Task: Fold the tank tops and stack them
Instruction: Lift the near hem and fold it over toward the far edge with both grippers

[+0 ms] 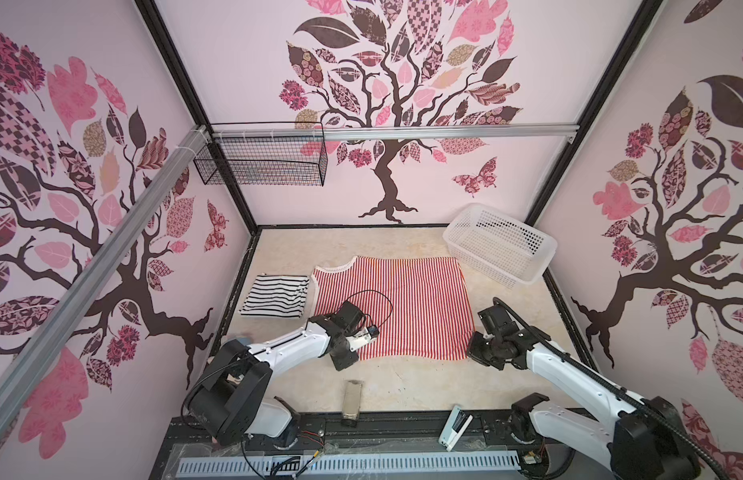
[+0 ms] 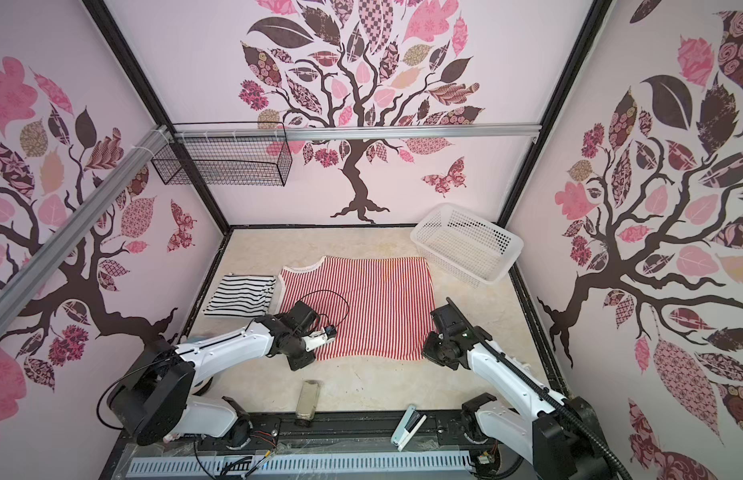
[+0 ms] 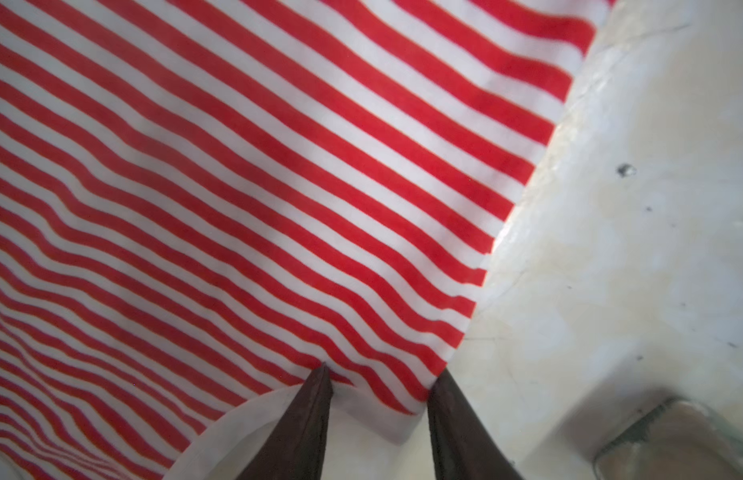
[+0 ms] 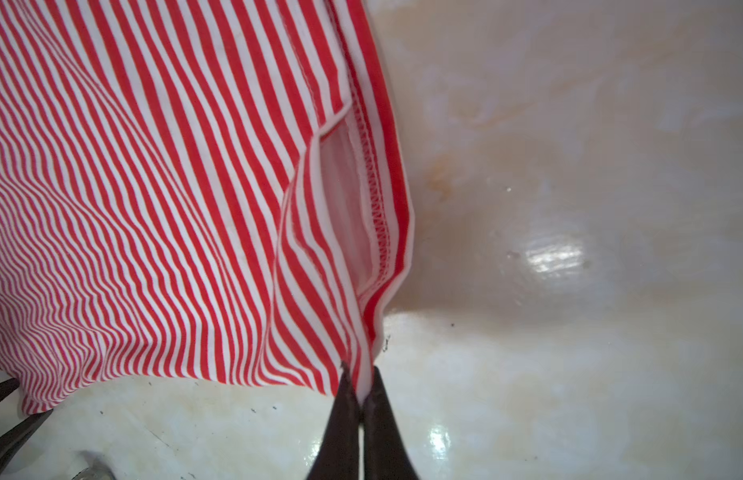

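while the red-and-white tank top [image 1: 397, 303] lies spread flat in the middle of the table [image 1: 403, 382], with its stripes running from the near edge to the far edge and its white trim on its left side, both arms reach to its near edge. the black-and-white tank top [image 1: 276, 297] is folded to a small rectangle and lies on the table just beside the red one, at its left; i cannot tell if the two cloths touch. the left gripper [image 3: 382, 374] stands at the near left corner of the red-and-white tank top: its two dark fingers [image 3: 311, 415] are parted, one tip pressing on the striped cloth and the other tip at the cloth's edge, so the corner lies between them and is not pinched. the right gripper [image 4: 361, 374] is at the near right corner, and its fingers are clenched together on the hem, with a thin fold of the red-and-white cloth squeezed between the tips; near this corner the hem gapes a little and shows the inner seam. a white plastic basket [image 1: 523, 270] stands at the far right corner of the table, near the far right corner of the red top and well apart from the folded one. a black wire basket [image 1: 262, 164] hangs on the rail [image 1: 403, 133] at the back left.
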Available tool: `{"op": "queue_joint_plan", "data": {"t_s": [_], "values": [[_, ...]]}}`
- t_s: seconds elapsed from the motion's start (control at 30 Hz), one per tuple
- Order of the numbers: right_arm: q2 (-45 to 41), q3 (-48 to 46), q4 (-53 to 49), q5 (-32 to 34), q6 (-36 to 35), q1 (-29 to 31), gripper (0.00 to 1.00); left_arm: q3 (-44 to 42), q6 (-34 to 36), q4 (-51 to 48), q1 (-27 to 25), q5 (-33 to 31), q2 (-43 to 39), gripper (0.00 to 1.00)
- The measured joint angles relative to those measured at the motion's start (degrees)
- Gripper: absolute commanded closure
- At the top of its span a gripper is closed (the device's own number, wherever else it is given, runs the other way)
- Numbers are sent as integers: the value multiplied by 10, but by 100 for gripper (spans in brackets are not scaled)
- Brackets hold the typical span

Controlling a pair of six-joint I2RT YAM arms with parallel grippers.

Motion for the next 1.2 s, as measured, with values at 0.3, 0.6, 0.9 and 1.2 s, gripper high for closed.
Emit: {"op": "queue_joint_plan", "data": {"t_s": [0.3,0.6,0.9,1.2], "values": [[-5,0,-8,0,0,0,100,3,0,8,0,3,0,100],[-43,20,-35,2,1,3,100,4,7,-29,0,41,-11,100],[-91,54,-97,11,4,3,100,27,35,-136,0,113,-77,100],[-36,111,-100,17,-5,3,100,74,39,-136,34,94,-78,100]]}}
